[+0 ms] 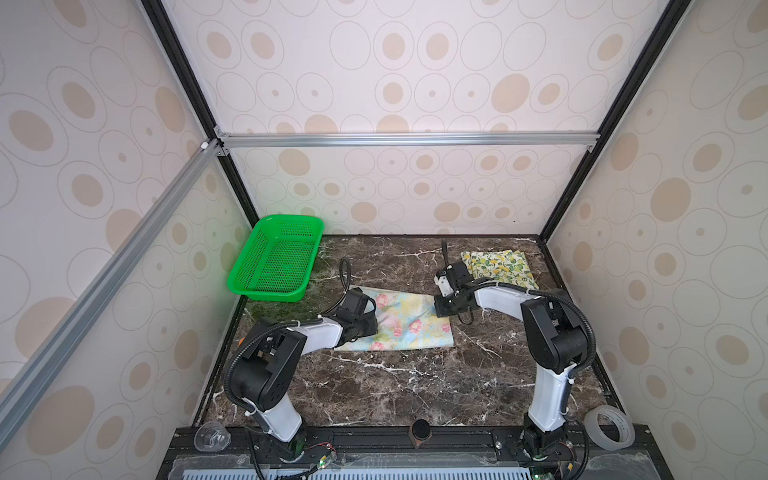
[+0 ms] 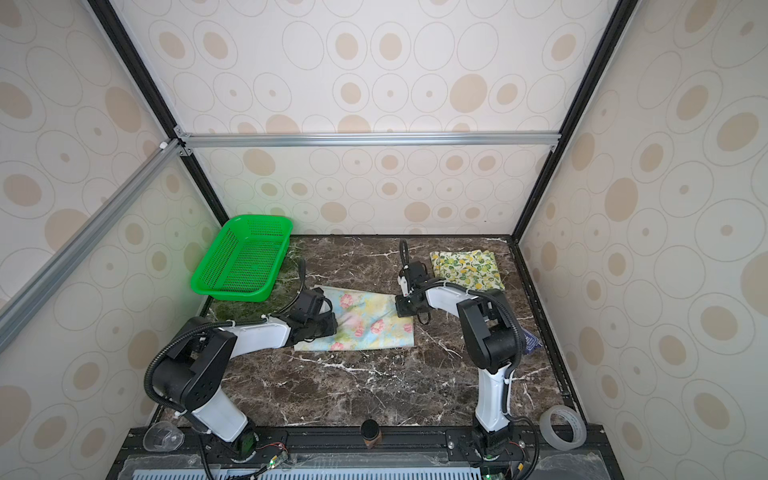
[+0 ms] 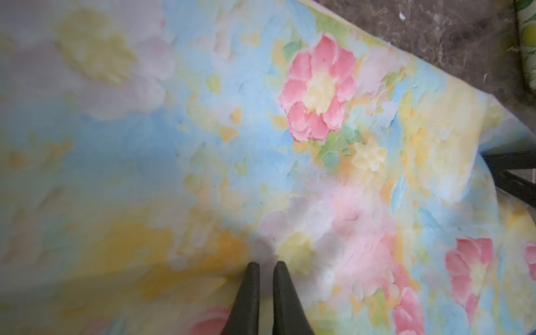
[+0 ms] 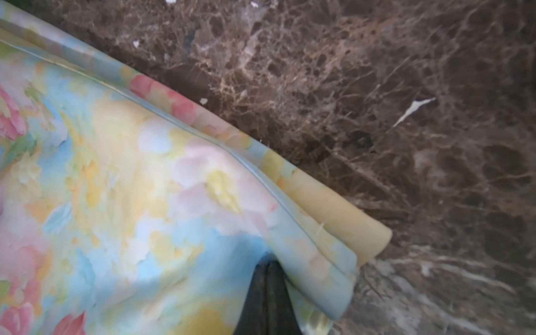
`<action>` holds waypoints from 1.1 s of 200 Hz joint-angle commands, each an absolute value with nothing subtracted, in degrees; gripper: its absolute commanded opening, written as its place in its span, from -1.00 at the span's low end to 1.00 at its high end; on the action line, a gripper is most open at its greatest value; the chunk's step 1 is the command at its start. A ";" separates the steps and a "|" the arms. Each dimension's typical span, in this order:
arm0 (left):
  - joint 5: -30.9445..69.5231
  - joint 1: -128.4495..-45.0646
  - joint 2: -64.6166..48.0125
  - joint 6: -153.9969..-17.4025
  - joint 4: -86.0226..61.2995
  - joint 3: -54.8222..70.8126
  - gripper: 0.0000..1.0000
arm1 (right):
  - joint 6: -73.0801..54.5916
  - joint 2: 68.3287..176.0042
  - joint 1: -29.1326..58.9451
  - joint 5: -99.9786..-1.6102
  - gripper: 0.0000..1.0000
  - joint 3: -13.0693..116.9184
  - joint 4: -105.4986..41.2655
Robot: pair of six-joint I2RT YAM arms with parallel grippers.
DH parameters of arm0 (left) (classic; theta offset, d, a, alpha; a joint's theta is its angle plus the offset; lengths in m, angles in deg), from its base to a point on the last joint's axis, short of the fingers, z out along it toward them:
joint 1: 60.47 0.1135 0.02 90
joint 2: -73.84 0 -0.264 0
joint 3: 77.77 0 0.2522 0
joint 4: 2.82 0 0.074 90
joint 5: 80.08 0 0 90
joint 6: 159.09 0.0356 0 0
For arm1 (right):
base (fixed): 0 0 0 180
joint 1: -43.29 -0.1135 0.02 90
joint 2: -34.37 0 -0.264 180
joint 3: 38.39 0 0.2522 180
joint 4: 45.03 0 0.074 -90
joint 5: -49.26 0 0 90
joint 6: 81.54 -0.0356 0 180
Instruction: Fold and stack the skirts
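right gripper [image 4: 268,264]: I'm pinching floral skirt [image 1: 409,328] corner to fold
left gripper [image 3: 265,264]: almost together, grip unclear
lemon skirt [image 1: 503,266]: waiting right of basket [image 1: 266,293]

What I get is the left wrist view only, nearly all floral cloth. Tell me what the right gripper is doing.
Observer: The right gripper is shut on the floral skirt, pinching it at the far right corner.
Operator: Now place the lemon skirt for me.
Observer: The lemon skirt lies folded at the far right of the table, apart from the floral one.
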State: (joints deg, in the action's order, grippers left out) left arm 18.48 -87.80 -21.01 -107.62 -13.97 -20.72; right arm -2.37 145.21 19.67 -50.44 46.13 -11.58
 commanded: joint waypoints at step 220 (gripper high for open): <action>25.80 -103.79 -44.07 -95.55 -26.29 17.08 -0.74 | -15.09 126.73 30.11 -67.71 -0.05 21.66 -23.74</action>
State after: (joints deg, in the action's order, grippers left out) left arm 25.16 -103.36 -42.69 -97.10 -24.22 13.71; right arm -14.29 125.13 29.64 -65.80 22.18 -20.72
